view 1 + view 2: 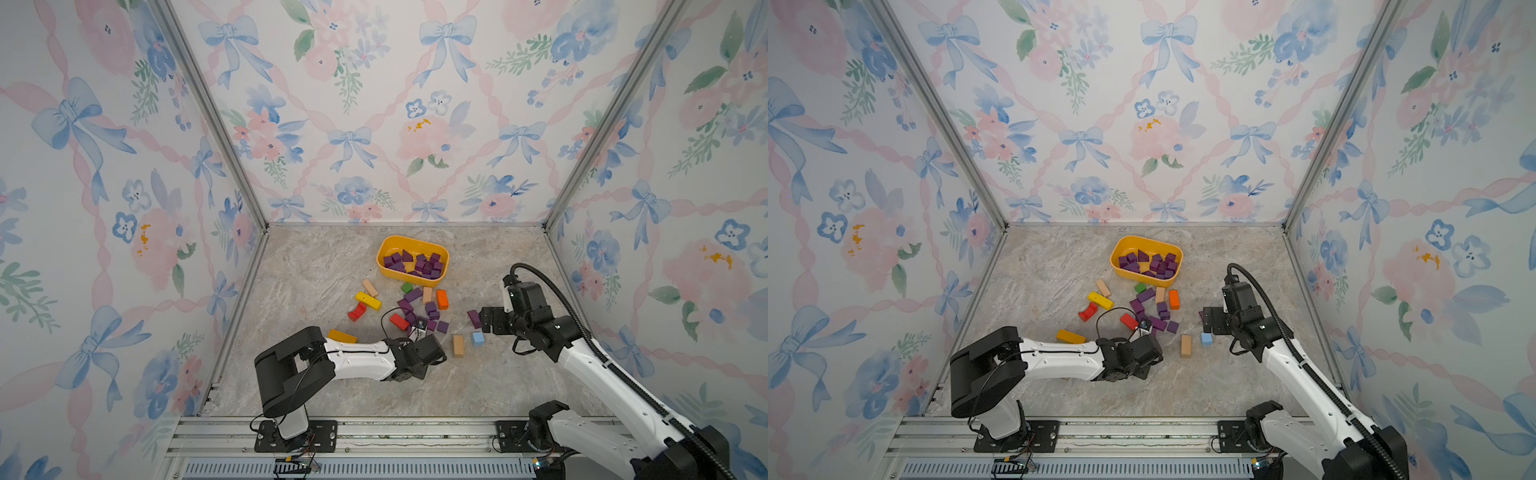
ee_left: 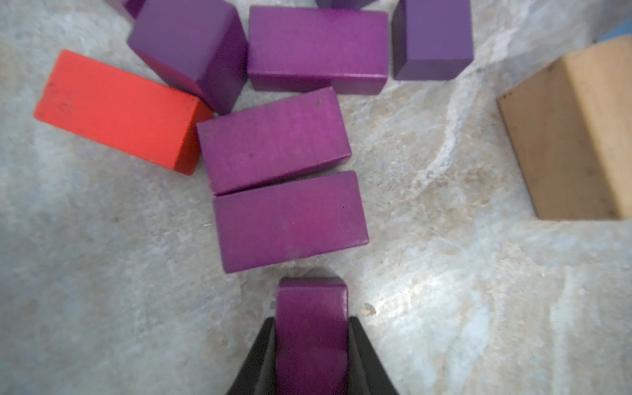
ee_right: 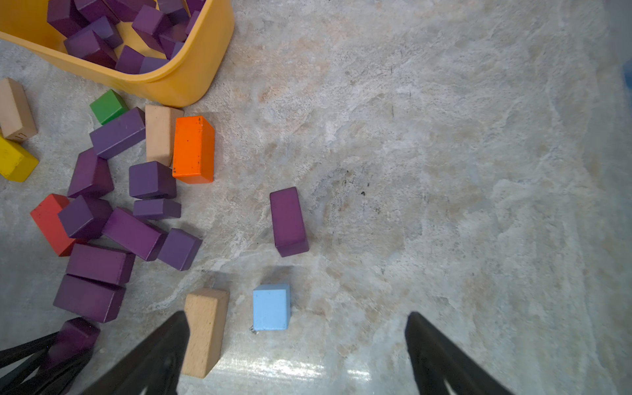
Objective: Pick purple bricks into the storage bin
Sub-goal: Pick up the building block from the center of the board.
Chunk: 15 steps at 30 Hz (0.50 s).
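the left gripper (image 2: 312, 323) is clamped on a purple brick (image 2: 310, 304), whose end sticks out past the black fingertips, close over the marble tabletop (image 2: 444, 273). directly ahead of it lie two purple bars (image 2: 290, 222), side by side and touching, with more purple bricks (image 2: 318, 48) beyond them. a red block (image 2: 116, 109) sits ahead to its left and a tan bar (image 2: 564, 136) to its right.

the right gripper (image 3: 297, 328) stands wide open and holds nothing. a light blue cube (image 3: 272, 307) lies just ahead of its jaws, nearer one finger, and the tan bar is beside that same finger. a lone purple brick (image 3: 289, 221) rests farther ahead, apart from the rest. the storage bin (image 3: 191, 78) is well ahead and off to one side, with many purple bricks already inside; an orange block (image 3: 194, 150) lies near its wall.
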{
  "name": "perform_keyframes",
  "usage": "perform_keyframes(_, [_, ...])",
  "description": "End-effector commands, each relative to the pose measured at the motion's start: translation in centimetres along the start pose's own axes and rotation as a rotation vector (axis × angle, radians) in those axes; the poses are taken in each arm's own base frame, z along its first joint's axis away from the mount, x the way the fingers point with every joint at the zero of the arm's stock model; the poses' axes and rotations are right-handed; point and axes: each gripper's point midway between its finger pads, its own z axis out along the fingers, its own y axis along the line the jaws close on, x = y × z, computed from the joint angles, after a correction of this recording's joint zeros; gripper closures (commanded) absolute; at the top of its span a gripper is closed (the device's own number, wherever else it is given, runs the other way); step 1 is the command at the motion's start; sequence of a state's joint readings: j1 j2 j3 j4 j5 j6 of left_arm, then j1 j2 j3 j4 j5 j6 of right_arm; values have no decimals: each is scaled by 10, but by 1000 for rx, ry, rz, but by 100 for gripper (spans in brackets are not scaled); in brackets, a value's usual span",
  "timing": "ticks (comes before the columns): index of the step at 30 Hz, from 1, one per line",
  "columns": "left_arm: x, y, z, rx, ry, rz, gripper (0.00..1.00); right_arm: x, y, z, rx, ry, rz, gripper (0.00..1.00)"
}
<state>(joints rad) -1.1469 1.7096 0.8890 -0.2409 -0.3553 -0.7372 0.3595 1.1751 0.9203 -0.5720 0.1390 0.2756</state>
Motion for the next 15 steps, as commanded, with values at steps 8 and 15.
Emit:
perform_keyframes(8, [-36,7,-22,13,-59,-5,79,-1,-2,4,-23,34,4,3])
perform_keyframes(15, [-111,21,-56,36,-213,-67,79,-4,1,9,-73,27,58,3])
